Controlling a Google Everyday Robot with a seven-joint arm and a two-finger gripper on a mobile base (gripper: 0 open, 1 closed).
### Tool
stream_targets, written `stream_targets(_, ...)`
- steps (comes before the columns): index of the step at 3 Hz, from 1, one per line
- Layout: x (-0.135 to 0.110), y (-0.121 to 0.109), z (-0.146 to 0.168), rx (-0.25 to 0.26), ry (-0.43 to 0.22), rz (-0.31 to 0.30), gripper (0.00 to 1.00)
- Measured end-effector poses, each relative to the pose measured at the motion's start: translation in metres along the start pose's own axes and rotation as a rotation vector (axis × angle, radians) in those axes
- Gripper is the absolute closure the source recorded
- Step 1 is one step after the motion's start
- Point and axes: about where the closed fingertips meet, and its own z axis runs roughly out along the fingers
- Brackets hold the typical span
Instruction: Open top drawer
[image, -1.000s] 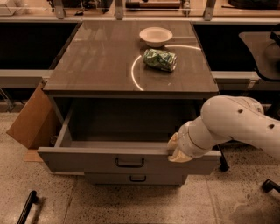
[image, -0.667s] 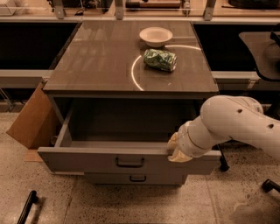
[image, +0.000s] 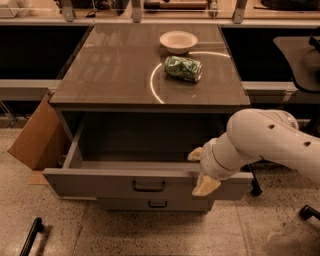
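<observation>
The top drawer (image: 125, 182) is pulled far out from under the brown cabinet top (image: 115, 70), and the part of its inside that shows is bare. The gripper (image: 200, 170) sits at the drawer's front edge, right of the small dark handle (image: 148, 186) — its two pale fingers (image: 205, 185) are spread apart, one above the edge and one below. On top rest a white bowl (image: 178, 41) and, just beside it, a crumpled green bag (image: 183, 68) — the bowl looks bare inside

1 high camera faces the cabinet front, tool (image: 200, 170) near.
</observation>
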Motion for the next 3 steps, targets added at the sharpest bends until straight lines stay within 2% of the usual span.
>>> stream_targets(1,-0.0006,0.0003,-0.0003,0.0,0.001,-0.002,0.0)
stream_targets(2,-0.0002,0.0042,0.0046,-0.026,0.005,-0.012,0.0)
stream_targets(3,-0.0001,0.0043,0.0046,-0.027,0.005,-0.013,0.0)
